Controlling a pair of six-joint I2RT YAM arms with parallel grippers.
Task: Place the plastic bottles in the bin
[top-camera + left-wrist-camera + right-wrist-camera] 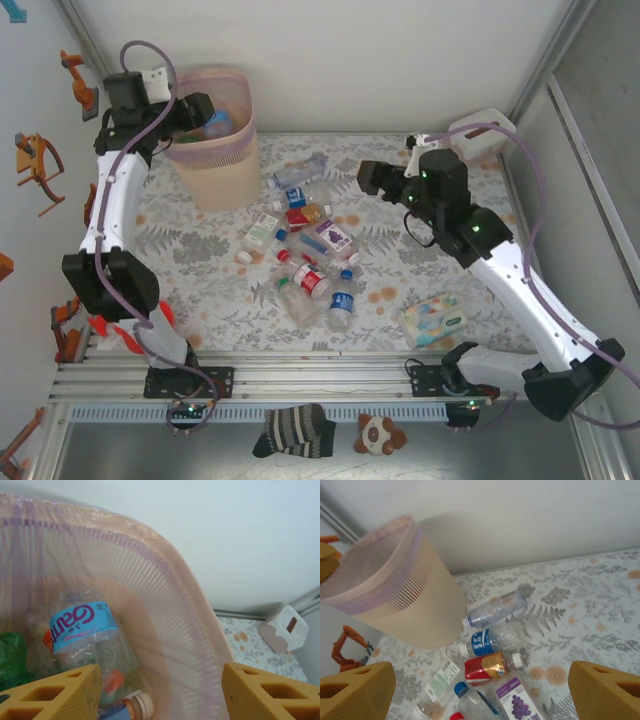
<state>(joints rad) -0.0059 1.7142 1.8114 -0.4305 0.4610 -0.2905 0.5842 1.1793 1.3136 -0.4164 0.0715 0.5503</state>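
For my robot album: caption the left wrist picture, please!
Open fingers hover over the bin, a blue-labelled bottle lying inside.

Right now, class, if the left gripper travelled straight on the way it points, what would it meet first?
Most likely the bin's bag-lined inner wall: the left gripper points down into the bin, jaws apart. The blue-labelled bottle lies left of that line; depth is unclear, so it could come first.

Bin (215, 178) far left, bottles (313, 282) strewn right of it, some inside.

table (200, 285), floral print | on it: bin (215, 175), scattered bottles (341, 302), wipes pack (435, 322), tissue box (484, 131)
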